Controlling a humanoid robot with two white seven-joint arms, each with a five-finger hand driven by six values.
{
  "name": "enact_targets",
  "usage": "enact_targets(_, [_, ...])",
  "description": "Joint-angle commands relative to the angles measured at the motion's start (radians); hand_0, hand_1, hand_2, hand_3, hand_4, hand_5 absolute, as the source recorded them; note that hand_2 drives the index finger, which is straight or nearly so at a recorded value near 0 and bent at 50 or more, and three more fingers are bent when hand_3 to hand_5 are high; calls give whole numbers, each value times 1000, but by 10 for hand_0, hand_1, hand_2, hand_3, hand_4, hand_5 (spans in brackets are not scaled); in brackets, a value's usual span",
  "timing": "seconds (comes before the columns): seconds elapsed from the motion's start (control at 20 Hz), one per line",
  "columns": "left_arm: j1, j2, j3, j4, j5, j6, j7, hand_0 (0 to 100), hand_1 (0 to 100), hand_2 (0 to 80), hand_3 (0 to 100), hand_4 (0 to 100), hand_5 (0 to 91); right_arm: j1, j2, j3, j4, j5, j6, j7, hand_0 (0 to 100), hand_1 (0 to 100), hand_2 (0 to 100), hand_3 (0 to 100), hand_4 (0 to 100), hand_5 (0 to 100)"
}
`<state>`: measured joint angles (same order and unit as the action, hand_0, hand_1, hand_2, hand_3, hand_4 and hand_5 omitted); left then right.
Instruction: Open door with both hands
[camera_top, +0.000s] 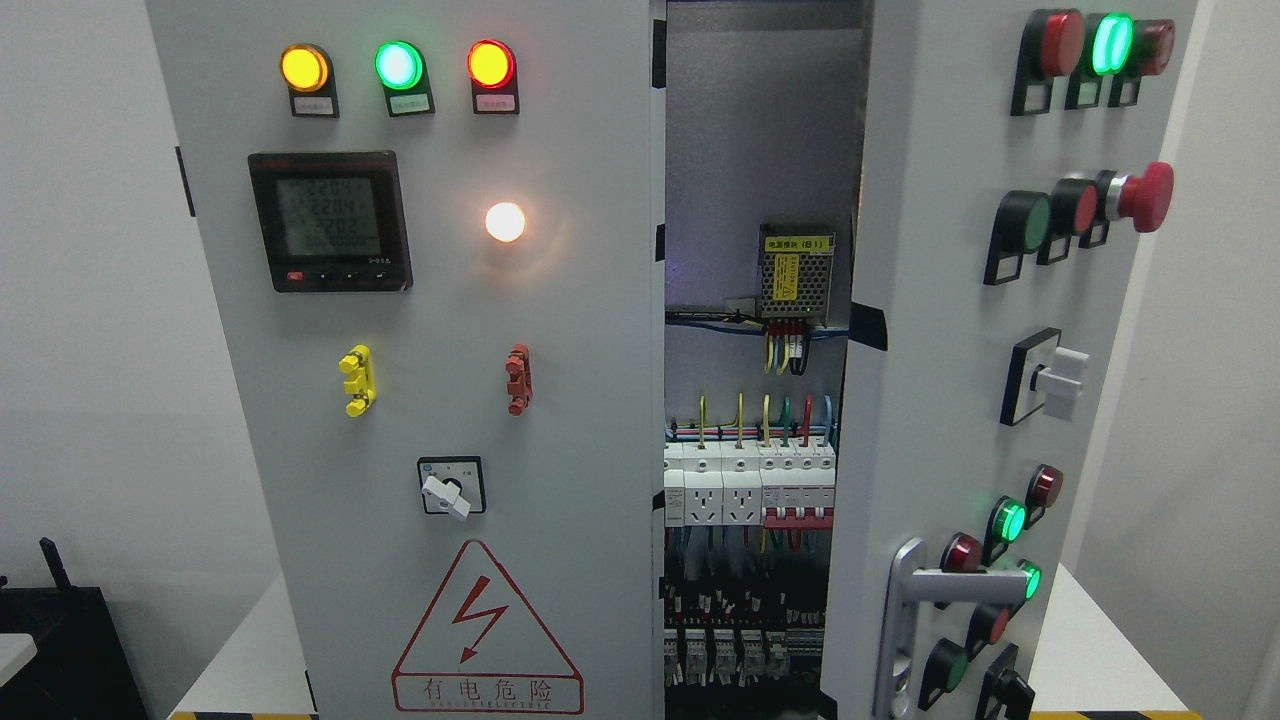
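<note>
A grey electrical cabinet fills the head view. Its right door (960, 400) stands swung partly open toward me, with a silver lever handle (945, 585) near its lower edge and several lamps and push buttons on its face. The left door (560, 400) is closed flat; it carries four lit lamps (397, 66), a digital meter (330, 222), a rotary switch (451, 487) and a red lightning warning triangle (485, 630). Through the gap I see the interior (760, 440) with breakers, sockets and coloured wires. Neither of my hands shows in the picture.
The cabinet stands on a white platform (1100, 640). A black object (60, 640) sits at the lower left against a white wall. A red emergency mushroom button (1145, 197) sticks out from the open door's face.
</note>
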<state>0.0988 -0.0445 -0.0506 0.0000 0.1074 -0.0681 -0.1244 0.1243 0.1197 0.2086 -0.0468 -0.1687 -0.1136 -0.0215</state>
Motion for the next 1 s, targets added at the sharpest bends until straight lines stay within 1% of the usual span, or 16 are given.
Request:
enact_targets(0.0, [1,0,0,12,0,-1,0,0,0,0,0,31,0,0,0,0,1,0,0,0,107,0,0,0,0,0])
enact_targets(0.8, [1,-1,-2,9,-6,-1,0,0,0,0,0,31,0,0,0,0,-1,0,0,0,107,0,0,0,0,0])
enact_targets(0.9, [1,-6,-9,0,2,1,-4,0,0,0,0,31,0,0,0,0,-1,0,0,0,107,0,0,0,0,0])
enact_targets(0.95, [15,-6,-11,-18,0,-1,-4,0,0,0,0,31,0,0,0,0,-1,0,0,0,107,0,0,0,0,0])
